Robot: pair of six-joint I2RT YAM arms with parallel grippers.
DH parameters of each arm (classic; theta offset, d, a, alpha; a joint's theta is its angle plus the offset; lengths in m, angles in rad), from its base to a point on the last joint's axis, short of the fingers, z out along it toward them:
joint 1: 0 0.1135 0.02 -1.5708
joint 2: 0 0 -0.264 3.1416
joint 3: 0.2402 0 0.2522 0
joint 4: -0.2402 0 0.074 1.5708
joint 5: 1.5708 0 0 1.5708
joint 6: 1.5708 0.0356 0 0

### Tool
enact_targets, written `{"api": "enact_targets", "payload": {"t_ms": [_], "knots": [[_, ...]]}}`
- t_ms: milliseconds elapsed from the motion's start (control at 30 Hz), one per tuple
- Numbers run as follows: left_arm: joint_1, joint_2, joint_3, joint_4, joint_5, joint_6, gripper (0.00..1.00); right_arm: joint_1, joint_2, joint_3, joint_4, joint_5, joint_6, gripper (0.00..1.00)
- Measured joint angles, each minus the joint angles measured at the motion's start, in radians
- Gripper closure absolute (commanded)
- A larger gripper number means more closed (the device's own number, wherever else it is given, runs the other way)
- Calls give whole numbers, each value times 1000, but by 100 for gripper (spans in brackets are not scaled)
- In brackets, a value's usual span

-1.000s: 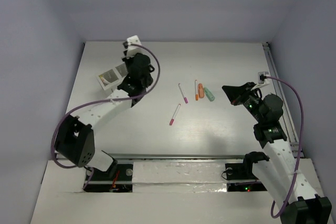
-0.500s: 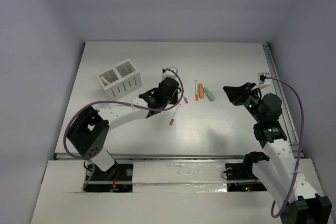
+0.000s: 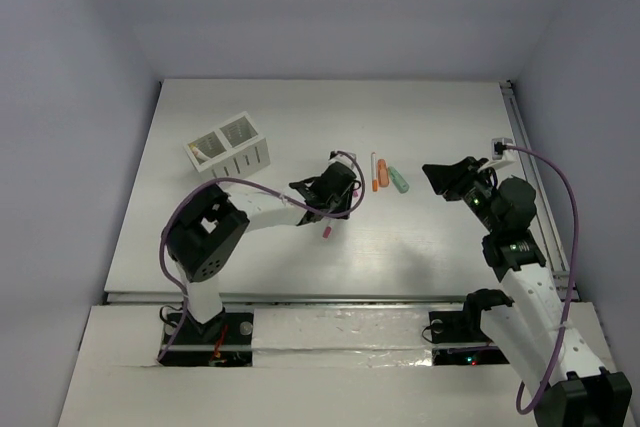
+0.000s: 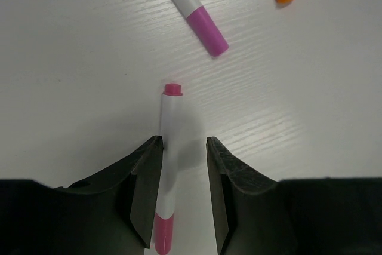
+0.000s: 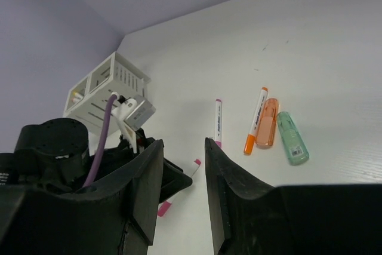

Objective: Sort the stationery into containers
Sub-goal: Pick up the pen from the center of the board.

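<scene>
My left gripper point(image 3: 333, 211) point(image 4: 184, 143) hangs low over the middle of the table, jaws open. A white pen with pink ends point(image 4: 169, 147) point(image 3: 327, 231) lies on the table between them, close against the left finger and clear of the right one. A magenta-ended pen point(image 4: 192, 9) point(image 5: 218, 121) lies just beyond. Further right lie an orange-ended pen point(image 3: 374, 173), a stubby orange marker point(image 3: 381, 169) and a mint-green marker point(image 3: 399, 181). The white two-compartment container point(image 3: 229, 148) stands at the back left. My right gripper point(image 3: 434, 178) point(image 5: 184, 145) hovers open and empty right of the markers.
A metal rail point(image 3: 535, 187) runs along the table's right edge, behind my right arm. My left arm's purple cable point(image 3: 215, 187) loops over the table in front of the container. Grey walls enclose the table on three sides.
My left arm swung from the container at the back left to the pens at mid-table and its jaws opened around the pink-ended pen. My right gripper's jaws opened; that arm barely moved.
</scene>
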State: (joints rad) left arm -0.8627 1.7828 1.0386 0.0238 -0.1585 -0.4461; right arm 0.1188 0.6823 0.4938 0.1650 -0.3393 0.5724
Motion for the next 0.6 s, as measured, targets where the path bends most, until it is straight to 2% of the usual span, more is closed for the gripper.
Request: {"api": "enact_targets", "payload": {"t_ms": [200,333,400,433,500,600], "knots": [[0,39,18,-37,-48,23,67,0,-1,0,0,-1,0,61],[0,73,58,-44,-74,40,74,0,-1,0,0,-1,0,61],[0,88,74,-42,-87,45,78,0,-1,0,0,-1,0,61],[0,92,75,-39,-92,45,90,0,-2,0,0,-1,0,61],[0,92,74,-34,-107,42,100,0,-2,0,0,-1,0,61],[0,92,67,-21,-123,37,100,0,-2,0,0,-1,0,61]]}}
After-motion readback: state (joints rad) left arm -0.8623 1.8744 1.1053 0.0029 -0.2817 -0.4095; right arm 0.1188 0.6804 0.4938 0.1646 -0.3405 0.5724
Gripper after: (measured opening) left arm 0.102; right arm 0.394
